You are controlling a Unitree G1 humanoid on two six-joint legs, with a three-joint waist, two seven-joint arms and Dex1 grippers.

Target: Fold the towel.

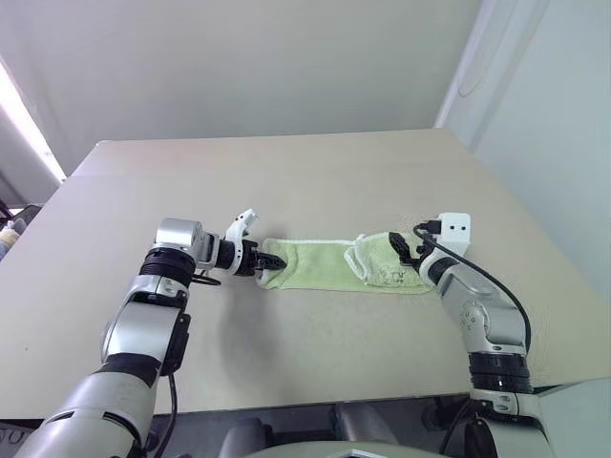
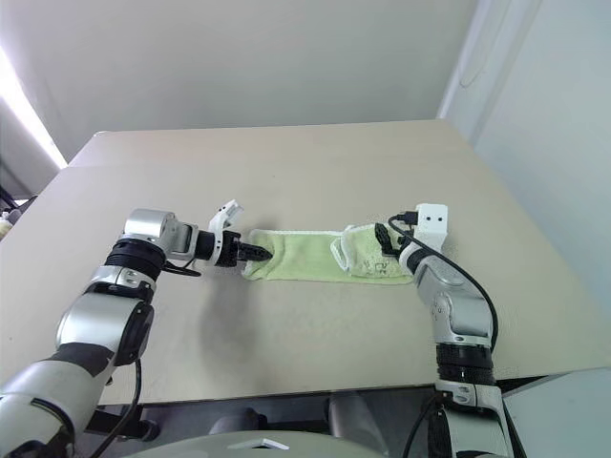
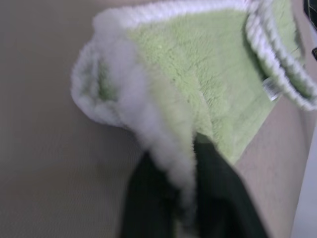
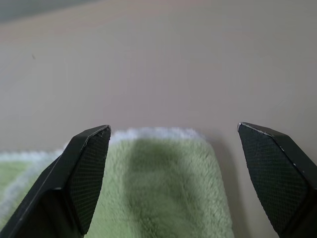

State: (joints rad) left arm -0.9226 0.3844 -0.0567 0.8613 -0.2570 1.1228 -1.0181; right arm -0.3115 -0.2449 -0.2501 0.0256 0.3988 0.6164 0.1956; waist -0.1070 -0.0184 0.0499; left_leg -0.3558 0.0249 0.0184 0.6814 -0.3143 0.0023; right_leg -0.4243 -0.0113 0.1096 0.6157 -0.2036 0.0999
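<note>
No legible text anywhere.

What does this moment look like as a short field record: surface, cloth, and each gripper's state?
surface: beige tabletop
cloth: light green terry towel with white stitched edging, lying as a long strip, its right end bunched over itself
left gripper: shut on the towel's left end, white edging pinched between its black fingers
right gripper: open, fingers apart over the towel's right end, not closed on it
fold: not yet completed
</note>
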